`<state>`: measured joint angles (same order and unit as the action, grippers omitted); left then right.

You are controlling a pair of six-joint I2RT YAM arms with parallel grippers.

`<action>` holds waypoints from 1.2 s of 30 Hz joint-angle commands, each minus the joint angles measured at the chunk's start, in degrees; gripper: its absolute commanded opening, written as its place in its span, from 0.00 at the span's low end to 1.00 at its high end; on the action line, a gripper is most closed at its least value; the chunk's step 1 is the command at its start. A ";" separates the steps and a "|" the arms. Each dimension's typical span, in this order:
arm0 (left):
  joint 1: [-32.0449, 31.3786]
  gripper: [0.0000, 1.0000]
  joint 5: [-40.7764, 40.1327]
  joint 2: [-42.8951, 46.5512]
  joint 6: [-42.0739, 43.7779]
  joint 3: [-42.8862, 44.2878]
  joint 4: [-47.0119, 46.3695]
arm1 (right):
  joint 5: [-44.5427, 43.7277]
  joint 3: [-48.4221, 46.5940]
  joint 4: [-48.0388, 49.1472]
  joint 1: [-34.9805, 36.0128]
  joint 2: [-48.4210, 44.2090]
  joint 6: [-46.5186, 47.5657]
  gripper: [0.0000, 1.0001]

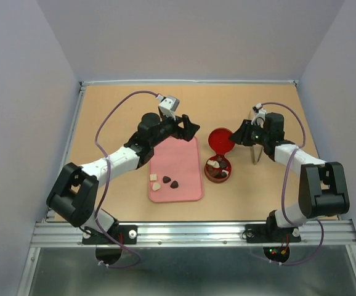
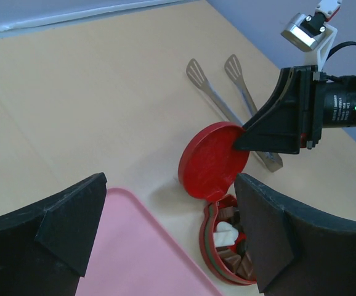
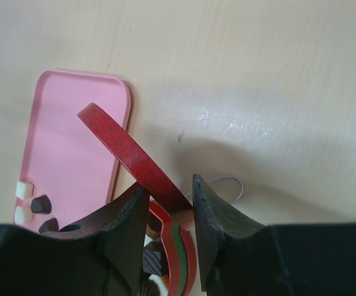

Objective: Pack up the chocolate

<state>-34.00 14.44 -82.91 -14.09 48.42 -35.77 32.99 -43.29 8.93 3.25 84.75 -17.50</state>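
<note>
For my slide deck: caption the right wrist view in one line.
Right end effector pinches the tilted red lid beside the open tin of chocolate, pink tray beyond.

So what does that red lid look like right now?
The lid is round and plain red on the side that shows, with a low rim. It looks like shiny metal or plastic. It is still joined to the tin and tilted up on edge, just beyond it. The right gripper pinches its rim between both fingers. Its low edge rests at the tin's rim.

Tin partly behind left pincer's finger, tray cut by bottom edge
</note>
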 commanded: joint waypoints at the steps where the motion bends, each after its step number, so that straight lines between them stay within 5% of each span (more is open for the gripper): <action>1: -2.99 0.97 -3.89 -2.76 -3.84 4.74 -3.43 | 0.50 0.83 2.15 1.50 -3.18 1.23 0.40; 17: -7.13 0.97 -6.26 -15.78 -6.39 17.93 1.93 | -1.96 4.18 -1.72 6.77 -10.31 3.26 0.43; 36: -9.68 0.97 -7.15 -21.85 -2.09 21.45 14.76 | -6.10 5.41 -3.57 11.87 -11.80 4.93 0.44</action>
<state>-43.13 6.76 -105.27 -18.04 67.57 -23.57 27.57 -38.50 4.89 13.98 74.63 -13.58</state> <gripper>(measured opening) 0.972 0.439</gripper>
